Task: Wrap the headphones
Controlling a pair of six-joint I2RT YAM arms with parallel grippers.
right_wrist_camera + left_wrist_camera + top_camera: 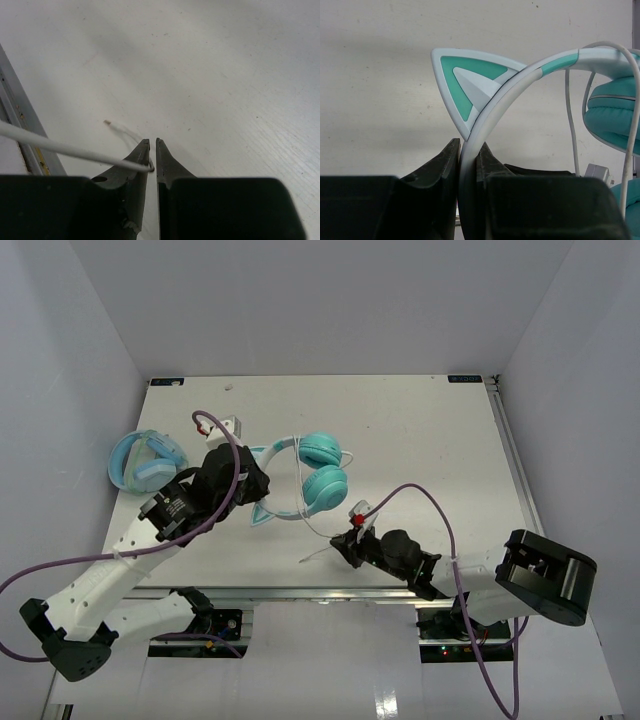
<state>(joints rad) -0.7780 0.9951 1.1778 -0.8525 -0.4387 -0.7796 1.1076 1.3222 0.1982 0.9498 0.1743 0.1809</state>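
The teal cat-ear headphones (322, 470) hang above mid-table, ear cups side by side and the pale headband arching to the left. My left gripper (260, 483) is shut on the headband (470, 165), just below one pointed cat ear (465, 80). A teal ear cup (615, 115) and the thin white cable (572, 130) show to the right. My right gripper (345, 543) sits low near the front edge and is shut on the white cable (60, 147). The cable comes in from the left and bends into the narrow gap between the jaws (153, 145). Its loose end (107, 122) lies on the table ahead.
Bulkier light-blue headphones (145, 462) lie at the table's left edge, beside my left arm. A metal rail (20, 125) runs along the front edge close to my right gripper. A purple hose loops above each arm.
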